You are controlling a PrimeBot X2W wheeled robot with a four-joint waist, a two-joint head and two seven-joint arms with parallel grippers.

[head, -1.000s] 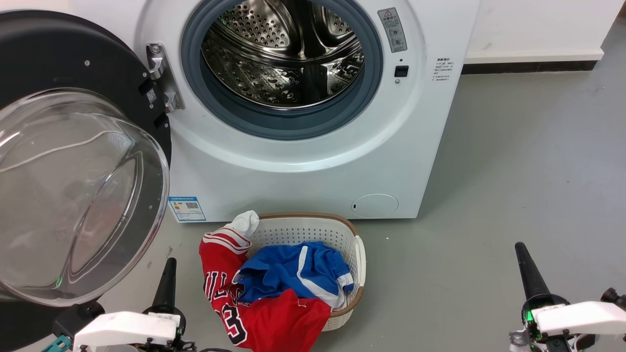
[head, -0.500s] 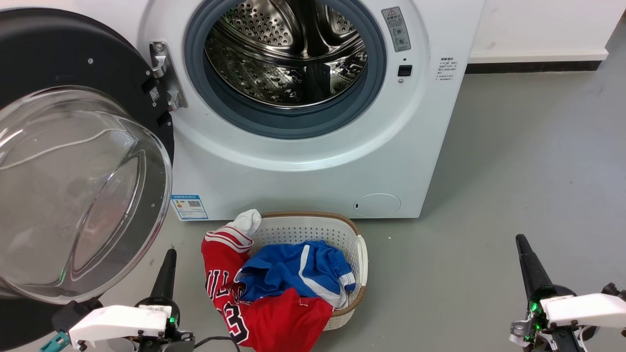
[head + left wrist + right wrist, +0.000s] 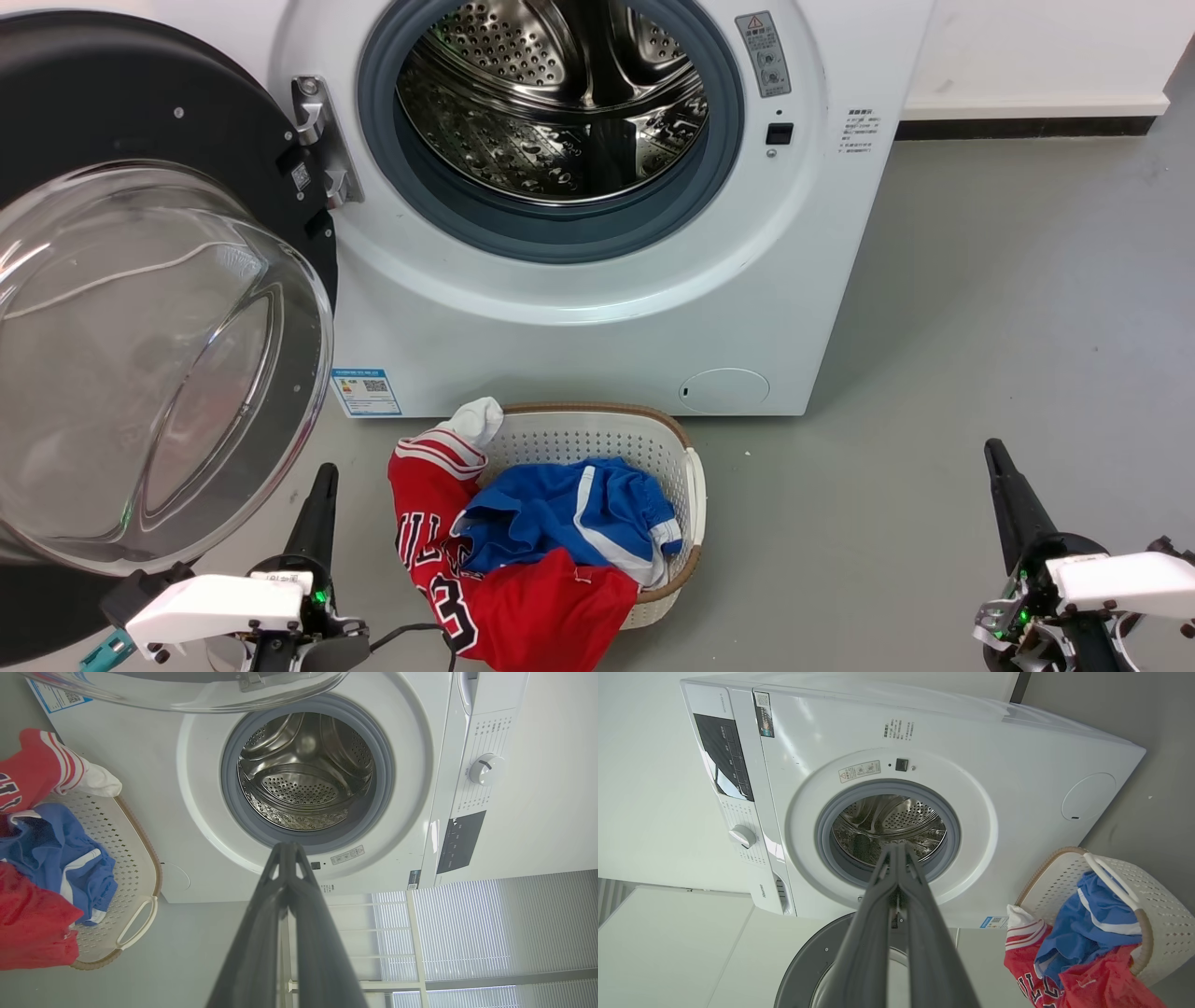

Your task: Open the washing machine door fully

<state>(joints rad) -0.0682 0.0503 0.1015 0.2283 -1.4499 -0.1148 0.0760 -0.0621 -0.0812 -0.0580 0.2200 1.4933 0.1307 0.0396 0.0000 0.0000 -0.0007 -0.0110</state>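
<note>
Black washing machine door at 9 o'clock, swung wide off the washing machine | unmoved since a second ago, only camera drifted | left pincer 7 o'clock, right pincer 5 o'clock: both closed, empty | opening looks complete

Washing machine door: glossy black disc with clear glass bowl, hangs swung wide open on metal hinge at 9 o'clock of drum mouth. Washing machine: white, upright, steel drum exposed.
</note>
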